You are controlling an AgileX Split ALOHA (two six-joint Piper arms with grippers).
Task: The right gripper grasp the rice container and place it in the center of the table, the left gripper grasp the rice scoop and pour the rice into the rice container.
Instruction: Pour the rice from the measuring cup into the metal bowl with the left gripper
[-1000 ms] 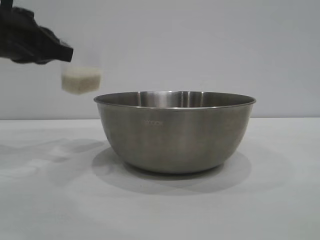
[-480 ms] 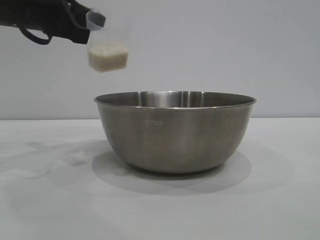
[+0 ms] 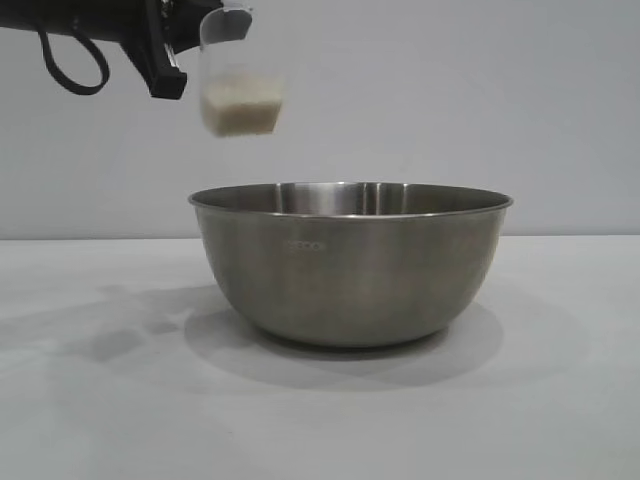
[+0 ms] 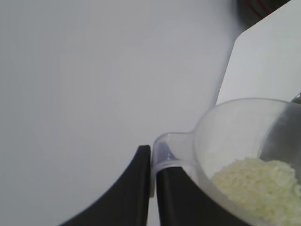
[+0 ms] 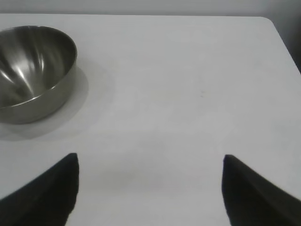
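The rice container (image 3: 350, 262), a large steel bowl, stands on the white table (image 3: 100, 400) in the middle of the exterior view; it also shows in the right wrist view (image 5: 33, 70). My left gripper (image 3: 180, 45) is at the upper left, shut on the loop handle of the rice scoop (image 3: 238, 85), a clear cup held upright above the bowl's left rim. The rice (image 3: 240, 108) fills the scoop's lower part. In the left wrist view the gripper (image 4: 153, 162) pinches the scoop's handle (image 4: 167, 150), with the rice (image 4: 258, 183) inside. My right gripper (image 5: 150, 162) is open and empty above bare table, away from the bowl.
The table's far edge and rounded corner (image 5: 268, 21) show in the right wrist view. A plain grey wall stands behind the table.
My left gripper has carried the scoop up and to the right, from beside the bowl's left rim to above it. The bowl has not moved.
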